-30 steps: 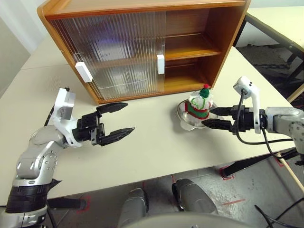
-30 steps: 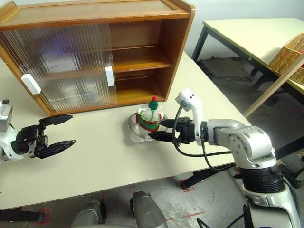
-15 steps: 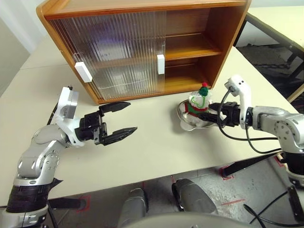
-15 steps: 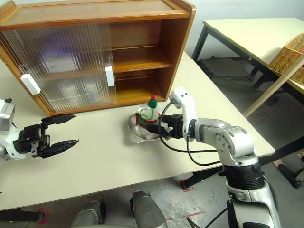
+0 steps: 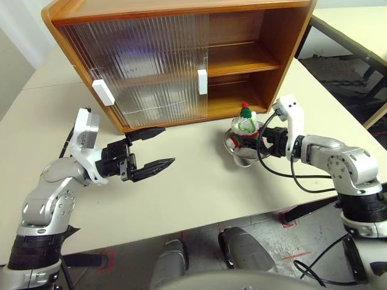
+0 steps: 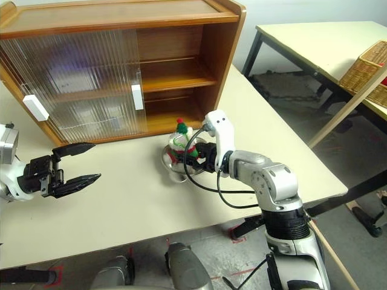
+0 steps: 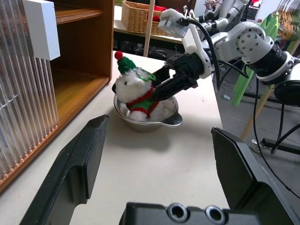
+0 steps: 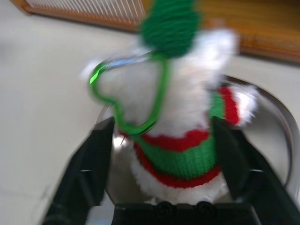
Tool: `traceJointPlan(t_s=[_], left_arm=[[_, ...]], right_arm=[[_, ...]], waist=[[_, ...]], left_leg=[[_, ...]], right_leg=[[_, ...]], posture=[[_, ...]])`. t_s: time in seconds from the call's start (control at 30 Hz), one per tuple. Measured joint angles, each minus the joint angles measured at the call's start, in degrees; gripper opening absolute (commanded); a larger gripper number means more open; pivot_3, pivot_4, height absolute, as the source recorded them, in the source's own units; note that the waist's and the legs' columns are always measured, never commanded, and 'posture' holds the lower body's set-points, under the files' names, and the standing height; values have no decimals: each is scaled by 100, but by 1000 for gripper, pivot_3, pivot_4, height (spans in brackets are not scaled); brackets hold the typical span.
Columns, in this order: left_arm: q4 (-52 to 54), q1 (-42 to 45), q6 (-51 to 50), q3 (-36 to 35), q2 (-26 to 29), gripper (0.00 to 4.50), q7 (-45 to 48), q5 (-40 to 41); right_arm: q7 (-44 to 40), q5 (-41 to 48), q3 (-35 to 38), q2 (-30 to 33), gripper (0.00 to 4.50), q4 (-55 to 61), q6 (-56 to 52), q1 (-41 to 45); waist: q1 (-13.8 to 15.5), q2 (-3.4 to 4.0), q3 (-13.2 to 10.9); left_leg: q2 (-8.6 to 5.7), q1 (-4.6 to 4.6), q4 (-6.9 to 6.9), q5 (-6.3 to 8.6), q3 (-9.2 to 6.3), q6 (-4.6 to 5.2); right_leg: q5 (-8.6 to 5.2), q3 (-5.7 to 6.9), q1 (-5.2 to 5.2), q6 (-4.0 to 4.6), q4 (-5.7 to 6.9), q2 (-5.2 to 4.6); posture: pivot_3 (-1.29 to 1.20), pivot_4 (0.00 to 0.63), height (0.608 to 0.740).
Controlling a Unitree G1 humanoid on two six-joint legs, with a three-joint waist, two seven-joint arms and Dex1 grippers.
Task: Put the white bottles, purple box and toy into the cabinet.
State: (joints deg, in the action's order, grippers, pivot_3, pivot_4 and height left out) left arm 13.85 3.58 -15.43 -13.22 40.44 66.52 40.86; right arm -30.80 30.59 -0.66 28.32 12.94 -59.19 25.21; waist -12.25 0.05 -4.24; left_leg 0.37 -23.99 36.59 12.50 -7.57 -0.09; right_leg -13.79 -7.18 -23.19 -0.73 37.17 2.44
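The desk point(image 5: 199, 199) is carrying everything here, and the cabinet point(image 5: 181, 54) is standing along its far edge, its ribbed sliding doors point(image 5: 142, 66) covering the left part and leaving both shelves bare toward the right end. The white bottles and purple box are not to be made out on the desk.

In front of that open right section, near the desk's right edge, a steel bowl point(image 7: 161, 117) is sitting with the toy point(image 7: 136, 91) standing upright inside it, hat and pompom uppermost, so its long axis is running vertically.

The right gripper point(image 5: 257, 140) is reaching in from the desk's right edge, its two black fingers point(image 8: 89, 168) straddling the toy's striped body with a little gap on each side; I judge them to be narrowing but not yet pressing. The toy is lying straight ahead of this gripper, between the fingers, so the right arm is plainly the nearer one.

The left gripper point(image 5: 145, 151) is hanging over the desk's left half, well apart from the bowl, fingers spread wide and holding nothing.
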Motion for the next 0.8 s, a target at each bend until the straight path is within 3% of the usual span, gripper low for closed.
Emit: traceJointPlan(t_s=[0.17,0.3,0.5,0.8], left_arm=[[18,5,0,0,0,4500,-37,8],[18,8,0,0,1,4500,-42,8],[18,7,1,-17,0,4500,-49,9],[18,11,3,-17,-3,4500,-47,9]], right_arm=[[-34,-2,-1,38,1336,-44,15,51],[-122,-2,-1,107,127,-105,45,51],[-371,76,80,257,4,-251,49,122],[-396,816,1051,60,4,-577,-475,715]], waist=[[4,0,0],[5,0,0],[23,0,0],[23,0,0]], left_leg=[[0,0,-19,0,0,0],[1,1,-29,0,1,0],[0,0,-29,-1,2,1],[1,3,-26,-2,2,3]], right_leg=[[-6,0,-5,7,0,0],[-8,1,-8,10,0,0],[-12,-1,-7,1,0,0],[-8,0,-6,4,1,1]], posture=[[-261,95,740],[-258,93,740],[-262,91,740],[-263,85,740]])
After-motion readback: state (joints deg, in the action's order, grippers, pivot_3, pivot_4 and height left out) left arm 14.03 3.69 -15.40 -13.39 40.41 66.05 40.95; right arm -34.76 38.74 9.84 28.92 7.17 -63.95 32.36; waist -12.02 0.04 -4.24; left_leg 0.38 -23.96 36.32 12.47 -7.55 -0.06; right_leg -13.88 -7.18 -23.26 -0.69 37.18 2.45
